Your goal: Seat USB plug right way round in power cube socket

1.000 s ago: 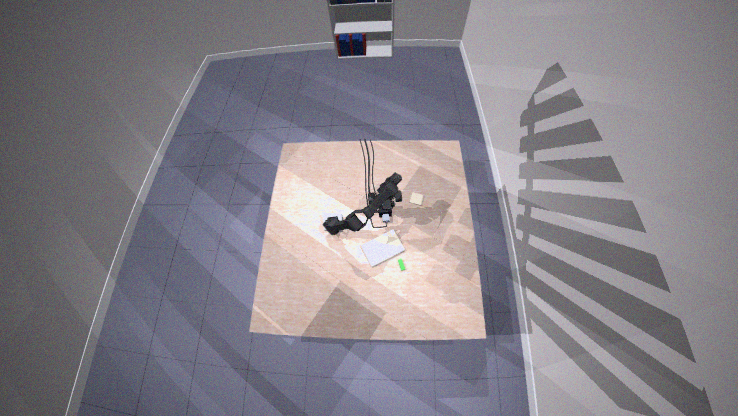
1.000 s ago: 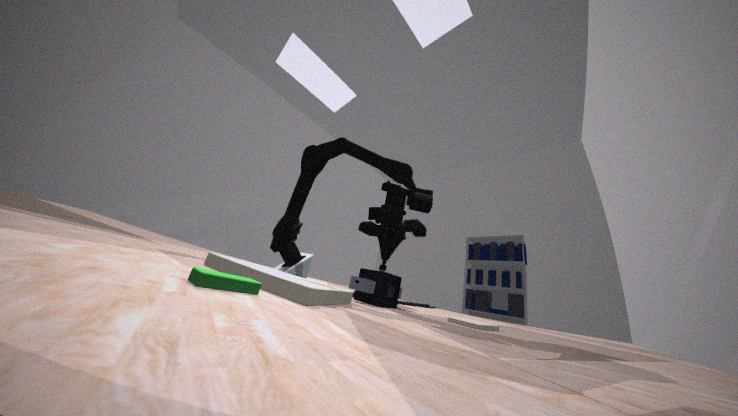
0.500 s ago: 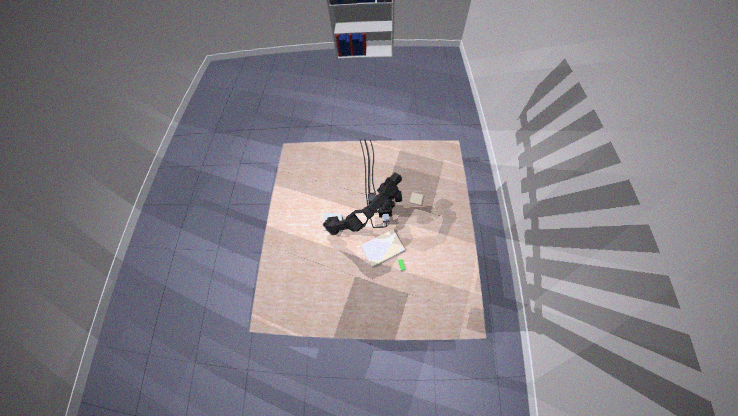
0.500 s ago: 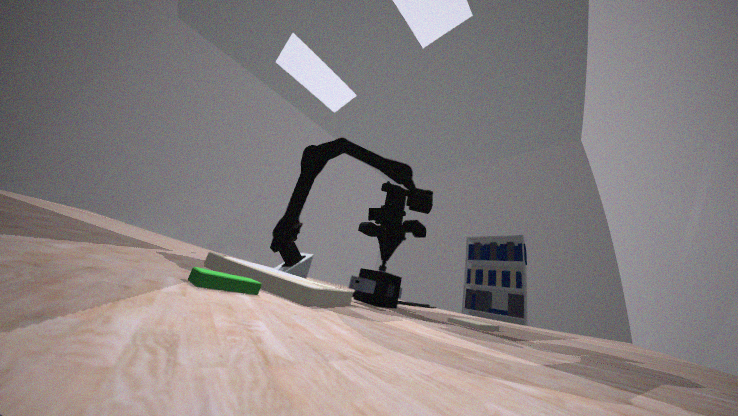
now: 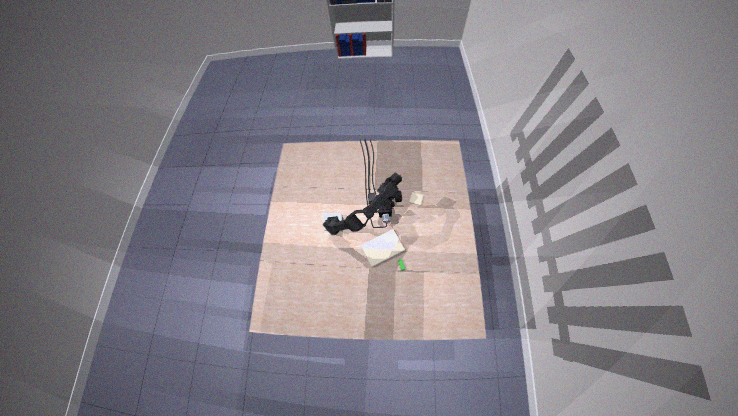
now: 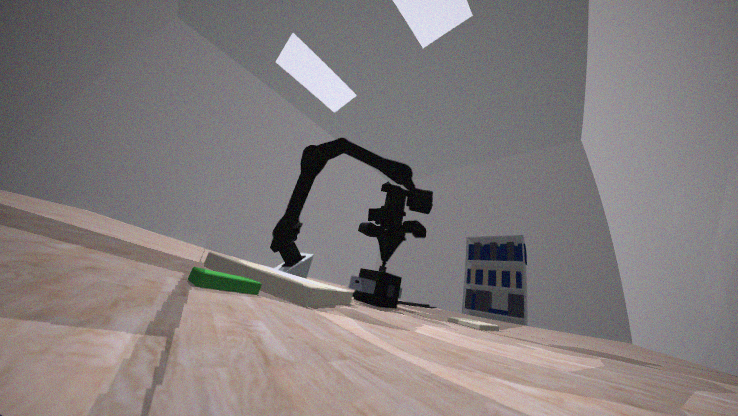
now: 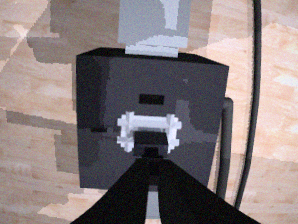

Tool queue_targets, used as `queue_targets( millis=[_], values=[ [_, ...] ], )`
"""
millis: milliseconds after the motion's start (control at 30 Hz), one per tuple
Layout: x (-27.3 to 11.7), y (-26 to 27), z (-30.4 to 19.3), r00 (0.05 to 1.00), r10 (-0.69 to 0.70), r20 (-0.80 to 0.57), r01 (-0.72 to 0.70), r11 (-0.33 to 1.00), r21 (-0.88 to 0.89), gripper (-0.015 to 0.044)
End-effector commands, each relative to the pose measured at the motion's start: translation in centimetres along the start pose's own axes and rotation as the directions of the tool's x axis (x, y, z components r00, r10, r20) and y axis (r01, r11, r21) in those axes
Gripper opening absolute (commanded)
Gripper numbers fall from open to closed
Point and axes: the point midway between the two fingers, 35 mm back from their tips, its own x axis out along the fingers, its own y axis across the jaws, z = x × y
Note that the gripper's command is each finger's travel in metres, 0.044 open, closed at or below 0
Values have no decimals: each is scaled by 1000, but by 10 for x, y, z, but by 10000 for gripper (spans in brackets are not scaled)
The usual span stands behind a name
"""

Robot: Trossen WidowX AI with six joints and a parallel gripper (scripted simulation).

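Clamping the USB plug (image 7: 148, 137), the fingers stand directly above the power cube (image 7: 100, 116).

Above the cube (image 6: 379, 287) the room is open on all sides. Beside it lie a pad (image 6: 281, 283) and a green block (image 6: 223, 280); a cable (image 7: 254, 83) runs behind.

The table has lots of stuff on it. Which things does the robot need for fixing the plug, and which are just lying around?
Needed for the job:
- power cube
- USB plug, pinched in the hand
- cable beside the cube

Just lying around:
- green block
- big pale slab
- small pale pad
- bookshelf by the wall
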Motion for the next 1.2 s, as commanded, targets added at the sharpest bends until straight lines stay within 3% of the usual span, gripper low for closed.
queue_targets(
  millis=[0, 1167],
  values=[
    [1, 0, 0, 1000, 2, 2, -2, 1000, -4, 0],
    [5, 0, 0, 1000, 2, 2, -2, 1000, -4, 0]
  ],
)
